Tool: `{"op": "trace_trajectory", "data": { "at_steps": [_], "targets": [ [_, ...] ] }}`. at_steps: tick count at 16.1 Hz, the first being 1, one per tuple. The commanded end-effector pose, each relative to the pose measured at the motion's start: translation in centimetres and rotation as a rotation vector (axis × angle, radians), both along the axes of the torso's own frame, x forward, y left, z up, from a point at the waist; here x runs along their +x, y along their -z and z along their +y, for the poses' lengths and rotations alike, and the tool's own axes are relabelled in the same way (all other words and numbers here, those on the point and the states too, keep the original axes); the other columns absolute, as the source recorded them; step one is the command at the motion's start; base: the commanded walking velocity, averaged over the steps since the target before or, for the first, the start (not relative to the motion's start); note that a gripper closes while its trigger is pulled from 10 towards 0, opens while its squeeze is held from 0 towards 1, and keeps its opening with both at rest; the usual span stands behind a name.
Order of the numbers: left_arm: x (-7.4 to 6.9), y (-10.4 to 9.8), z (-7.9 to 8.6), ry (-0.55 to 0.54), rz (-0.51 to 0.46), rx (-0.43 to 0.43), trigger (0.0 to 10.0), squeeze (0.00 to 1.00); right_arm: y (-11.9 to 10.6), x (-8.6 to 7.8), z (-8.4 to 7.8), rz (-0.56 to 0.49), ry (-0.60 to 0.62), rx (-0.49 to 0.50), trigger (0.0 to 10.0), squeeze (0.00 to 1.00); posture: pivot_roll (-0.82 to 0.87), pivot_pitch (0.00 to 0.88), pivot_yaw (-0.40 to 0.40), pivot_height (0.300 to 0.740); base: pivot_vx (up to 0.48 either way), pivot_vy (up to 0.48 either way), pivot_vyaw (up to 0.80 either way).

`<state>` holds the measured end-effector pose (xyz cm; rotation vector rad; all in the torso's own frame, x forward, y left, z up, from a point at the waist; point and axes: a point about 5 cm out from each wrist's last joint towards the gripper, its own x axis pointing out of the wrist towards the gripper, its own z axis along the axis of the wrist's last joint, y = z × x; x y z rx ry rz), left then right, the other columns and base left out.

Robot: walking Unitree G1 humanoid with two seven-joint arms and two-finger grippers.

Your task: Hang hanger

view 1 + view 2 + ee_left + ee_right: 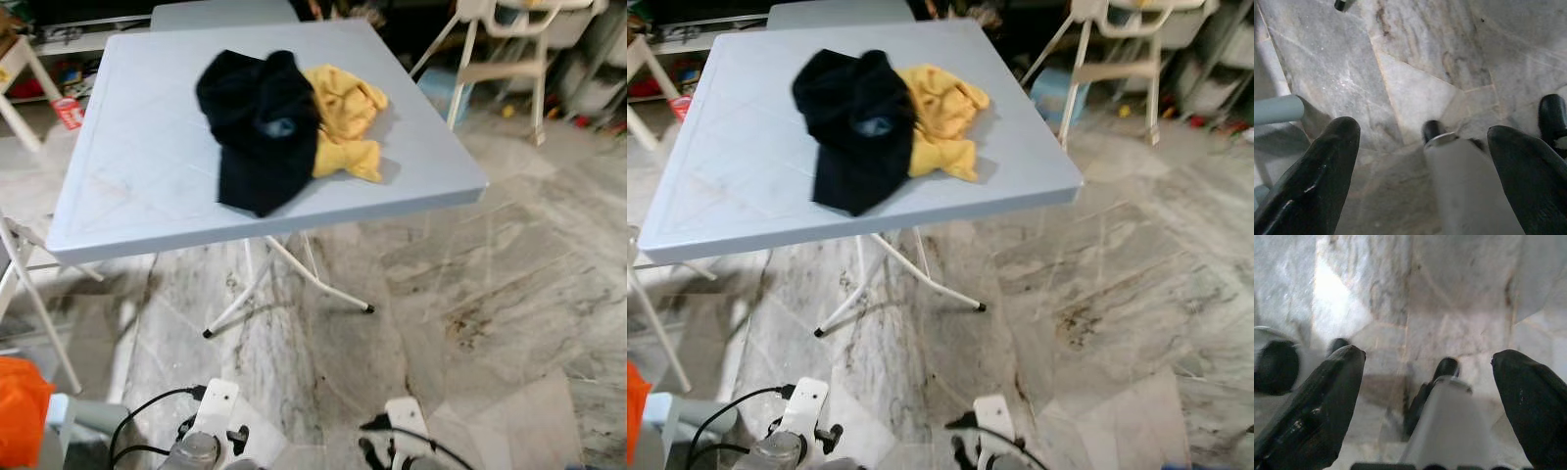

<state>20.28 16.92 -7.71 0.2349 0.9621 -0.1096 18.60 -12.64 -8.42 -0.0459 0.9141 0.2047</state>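
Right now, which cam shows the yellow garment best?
Left eye view: the yellow garment lies crumpled on the grey table, partly under the black garment. Right eye view gives the same, a bit nearer its left edge. Both wrist views look at marble floor.

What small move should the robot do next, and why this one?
Probably step closer to the table. The black garment and yellow garment lie on its top, some way ahead, while the left gripper and right gripper hang low with jaws open over the marble floor, holding nothing. I cannot make out a hanger.
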Motion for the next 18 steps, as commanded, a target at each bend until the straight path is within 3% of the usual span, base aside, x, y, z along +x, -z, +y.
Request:
{"op": "trace_trajectory", "data": {
  "at_steps": [1,4,6,9,14,18],
  "targets": [
    [-0.4,0.1,1.1,-0.006,0.017,0.026,10.0,0.00,0.1,-0.1,1.2,0.026,-0.008,0.021,10.0,0.00,-0.08,0.137,0.005,0.740,0.000,0.480,0.00],
    [0.1,0.0,0.0,0.003,0.008,0.016,10.0,0.00,-0.5,1.1,1.8,0.018,-0.009,0.021,10.0,0.00,-0.08,0.138,0.007,0.740,0.000,0.475,0.00],
    [0.2,-0.1,-0.7,0.024,-0.002,0.018,10.0,0.00,-0.7,1.4,1.7,0.016,-0.007,0.020,10.0,0.00,-0.08,0.138,0.009,0.740,0.000,0.000,0.00],
    [0.1,0.1,-1.5,0.043,0.000,0.015,10.0,0.00,-0.8,1.7,0.4,0.014,0.002,0.011,10.0,0.00,-0.08,0.140,0.009,0.740,0.000,0.000,0.00],
    [-0.5,0.3,-0.7,0.043,0.013,0.043,10.0,0.00,0.1,-0.1,-2.2,0.043,0.015,-0.006,10.0,0.00,-0.08,0.136,0.011,0.740,0.000,0.000,0.00],
    [-0.5,0.3,-0.4,0.050,0.016,0.057,10.0,0.00,0.8,-1.8,-2.8,0.062,0.010,-0.005,10.0,0.00,-0.08,0.135,0.014,0.740,-0.085,0.000,0.00]
  ]
}}
